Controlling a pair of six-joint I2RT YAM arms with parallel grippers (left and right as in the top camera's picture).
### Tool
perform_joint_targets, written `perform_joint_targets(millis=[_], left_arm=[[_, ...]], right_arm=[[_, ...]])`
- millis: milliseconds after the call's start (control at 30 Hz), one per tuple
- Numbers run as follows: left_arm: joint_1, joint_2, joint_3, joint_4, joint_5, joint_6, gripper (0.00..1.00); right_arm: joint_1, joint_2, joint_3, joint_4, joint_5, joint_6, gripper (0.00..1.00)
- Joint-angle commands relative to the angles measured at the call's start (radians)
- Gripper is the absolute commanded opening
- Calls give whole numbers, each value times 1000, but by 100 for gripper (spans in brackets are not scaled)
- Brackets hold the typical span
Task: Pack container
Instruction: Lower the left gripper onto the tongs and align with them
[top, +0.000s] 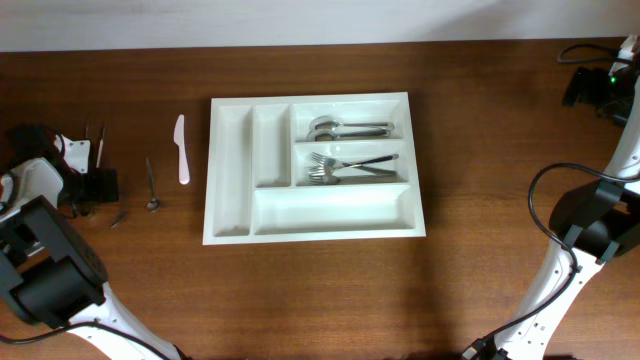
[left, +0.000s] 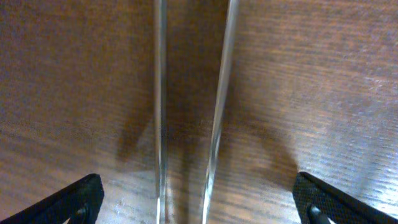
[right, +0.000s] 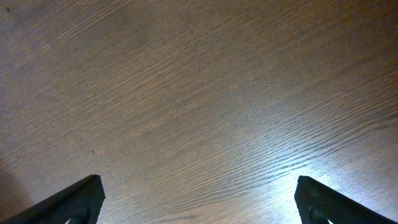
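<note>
Left hand (left: 199, 202), wide, well left of container (top: 330, 210), over two metal handles (left: 160, 93); advise centring on one before closing; right hand (right: 199, 202) wide, empty

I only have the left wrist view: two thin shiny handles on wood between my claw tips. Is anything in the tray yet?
Observer: Yes. The container has spoons in its top right compartment.
Operator: Anything below those?
Observer: Forks lie in the middle right compartment.
Operator: What is loose on my side?
Observer: A white plastic knife lies on the table, left of the container and not touching it.
</note>
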Motion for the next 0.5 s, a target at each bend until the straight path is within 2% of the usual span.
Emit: perform_joint_targets(millis=[0,467], left_arm=[[3,17,32,13,19,19,99],[3,19,95,24,52,11,99]], right_arm=[[-8,-39,-5,2,-1,2,99],[-8,-39,-5,2,-1,2,99]])
